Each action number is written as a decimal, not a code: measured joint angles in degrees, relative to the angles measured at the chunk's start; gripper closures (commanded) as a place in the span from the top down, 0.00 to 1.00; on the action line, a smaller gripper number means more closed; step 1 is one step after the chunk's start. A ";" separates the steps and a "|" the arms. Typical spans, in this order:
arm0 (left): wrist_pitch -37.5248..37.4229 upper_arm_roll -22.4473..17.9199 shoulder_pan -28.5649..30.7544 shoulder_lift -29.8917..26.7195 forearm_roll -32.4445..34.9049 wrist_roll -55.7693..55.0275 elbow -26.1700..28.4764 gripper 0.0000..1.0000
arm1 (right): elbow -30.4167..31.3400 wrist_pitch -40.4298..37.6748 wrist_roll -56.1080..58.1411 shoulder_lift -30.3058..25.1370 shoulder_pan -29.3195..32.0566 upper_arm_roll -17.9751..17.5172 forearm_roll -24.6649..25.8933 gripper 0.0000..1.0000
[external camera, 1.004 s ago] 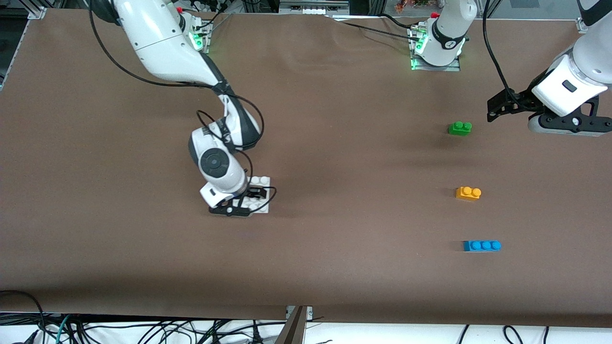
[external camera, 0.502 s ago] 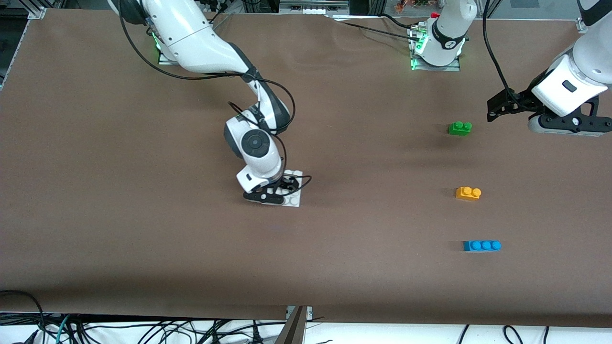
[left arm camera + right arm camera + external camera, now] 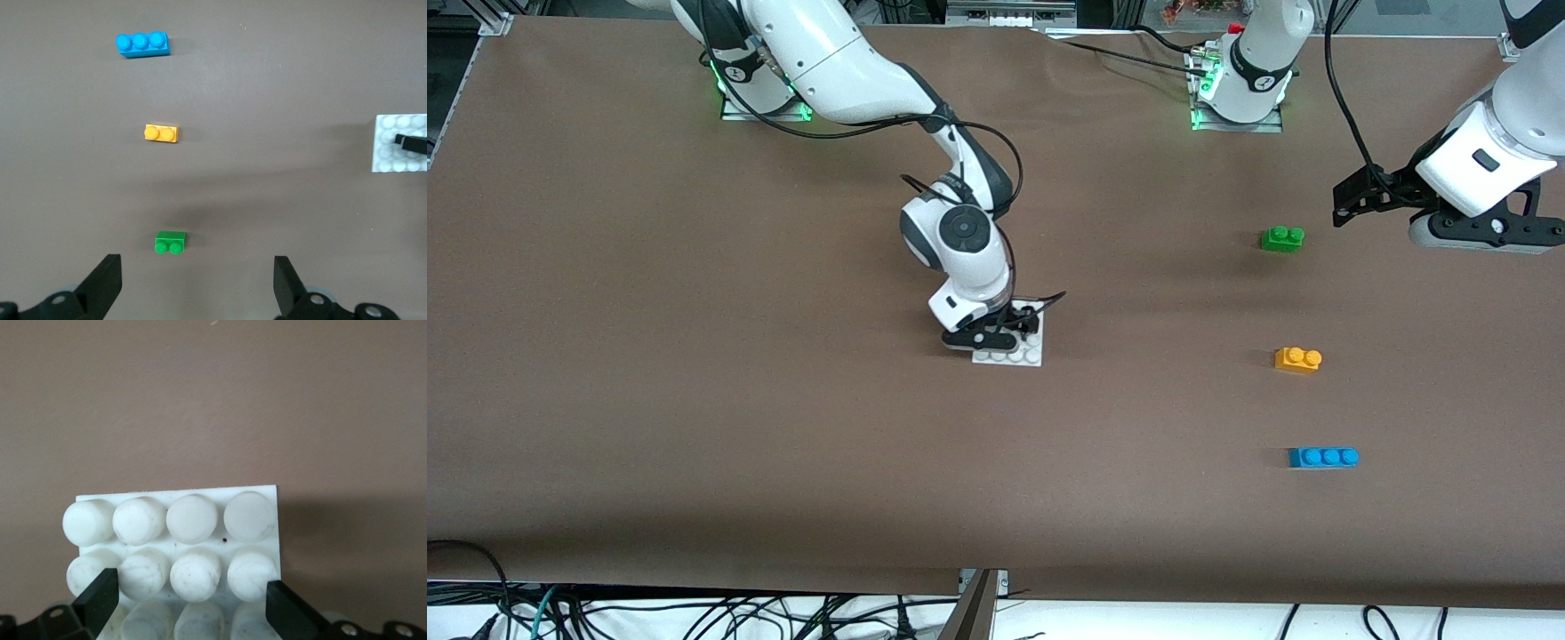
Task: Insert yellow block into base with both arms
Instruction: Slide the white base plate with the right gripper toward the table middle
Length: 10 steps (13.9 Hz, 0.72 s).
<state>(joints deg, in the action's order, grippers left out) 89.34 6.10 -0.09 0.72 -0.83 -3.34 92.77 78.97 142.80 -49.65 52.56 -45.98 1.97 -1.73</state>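
Two end effectors: right end effector open at the base, left end effector spread wide, empty, over bare table.

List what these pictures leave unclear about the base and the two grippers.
- Base: in the front view the right gripper covers its rows toward the robots; in the right wrist view the picture's edge cuts off its nearest rows.
- Left gripper: waits open above the green brick; in the front view its jaws blur into black.
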 measured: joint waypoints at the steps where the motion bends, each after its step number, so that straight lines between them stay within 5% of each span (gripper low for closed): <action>1: 0.00 0.00 0.00 0.00 0.00 0.00 0.00 1.00 | -0.77 0.15 -0.06 0.51 -0.77 -0.01 -0.03 1.00; 10: -0.16 0.07 -0.01 0.01 0.00 0.00 0.00 1.00 | -2.59 4.43 -2.39 2.61 -5.27 -0.01 -0.20 1.00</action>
<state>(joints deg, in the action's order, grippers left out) 89.18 6.16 -0.10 0.73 -0.83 -3.34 92.77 76.39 147.22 -52.05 55.18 -51.25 1.96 -1.93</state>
